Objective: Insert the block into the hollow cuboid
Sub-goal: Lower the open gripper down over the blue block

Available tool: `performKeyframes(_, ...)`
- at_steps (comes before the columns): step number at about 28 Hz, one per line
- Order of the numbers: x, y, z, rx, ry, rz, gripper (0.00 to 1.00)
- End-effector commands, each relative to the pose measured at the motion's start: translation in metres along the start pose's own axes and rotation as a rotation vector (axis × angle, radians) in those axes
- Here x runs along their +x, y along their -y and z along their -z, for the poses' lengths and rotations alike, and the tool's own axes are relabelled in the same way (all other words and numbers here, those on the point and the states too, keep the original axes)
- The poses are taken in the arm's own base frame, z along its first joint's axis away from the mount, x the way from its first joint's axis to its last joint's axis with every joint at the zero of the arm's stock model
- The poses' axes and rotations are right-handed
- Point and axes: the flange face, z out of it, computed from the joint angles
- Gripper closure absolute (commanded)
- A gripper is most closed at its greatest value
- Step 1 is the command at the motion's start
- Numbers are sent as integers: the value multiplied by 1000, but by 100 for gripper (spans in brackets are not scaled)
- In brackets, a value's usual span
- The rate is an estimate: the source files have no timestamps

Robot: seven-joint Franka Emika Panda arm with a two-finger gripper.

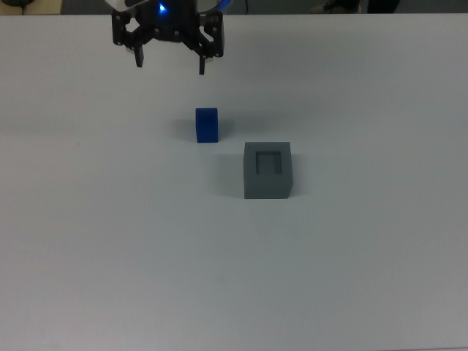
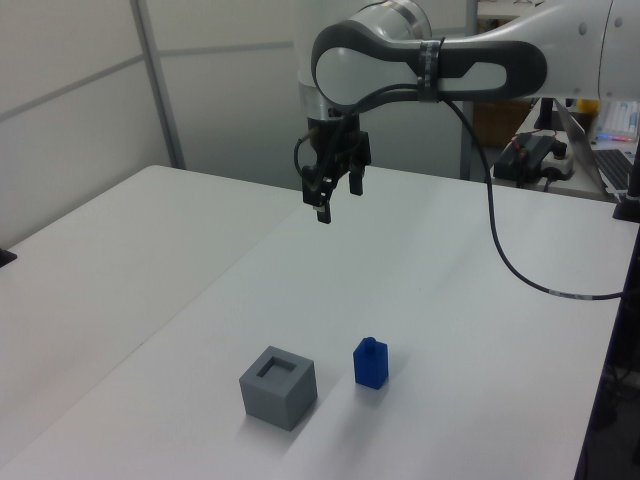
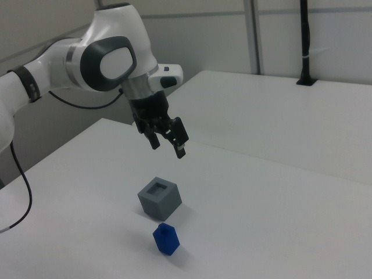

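Top view, left to right. Gripper (image 1: 170, 67) at the upper left, raised above the white table (image 1: 88, 256), fingers spread apart with nothing between them. Below it and slightly to the top view's right, the block (image 1: 207, 125), bright blue, standing on the table, untouched. Further right and a little lower in frame, the hollow cuboid (image 1: 268, 172), matte grey, square recess in its top face empty. Block and cuboid near each other but apart, a strip of bare table between them.

Left view, left to right. Hollow cuboid (image 2: 279, 387) in the foreground, recess facing up. Block (image 2: 371, 363) just to the left view's right of it, not touching. Gripper (image 2: 328, 204) well above and behind both, hanging from the white arm (image 2: 440, 60) reaching in from the left view's right; black cable (image 2: 505, 250) trailing from the arm down toward the table.

Right view, left to right. Arm (image 3: 70, 64) entering from the right view's left. Gripper (image 3: 168, 145) pointing down, fingers parted, clear of the table. Hollow cuboid (image 3: 160, 198) beneath it, block (image 3: 166, 239) nearer the camera.
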Motion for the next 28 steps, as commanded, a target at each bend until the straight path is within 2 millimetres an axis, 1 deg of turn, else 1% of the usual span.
performKeyframes(1,-2,3,-7,91,-17,9,0)
performKeyframes(5,-9,8,-23,122,-4,33,0)
performKeyframes(6,-13,15,-34,124,6,46,0)
performKeyframes(8,-18,23,-45,127,7,58,0)
performKeyframes(11,-24,30,-69,119,19,71,0)
performKeyframes(12,-28,33,-84,110,26,82,0)
performKeyframes(16,-37,39,-115,59,66,150,0)
performKeyframes(17,-43,38,-133,36,100,172,0)
performKeyframes(19,-47,39,-149,17,128,182,0)
performKeyframes(21,-49,38,-162,-1,146,189,0)
performKeyframes(22,-49,39,-173,-8,164,192,0)
performKeyframes(23,-47,41,-192,-20,193,196,0)
performKeyframes(27,-46,44,-219,-34,230,199,0)
performKeyframes(28,-45,47,-229,-38,236,196,0)
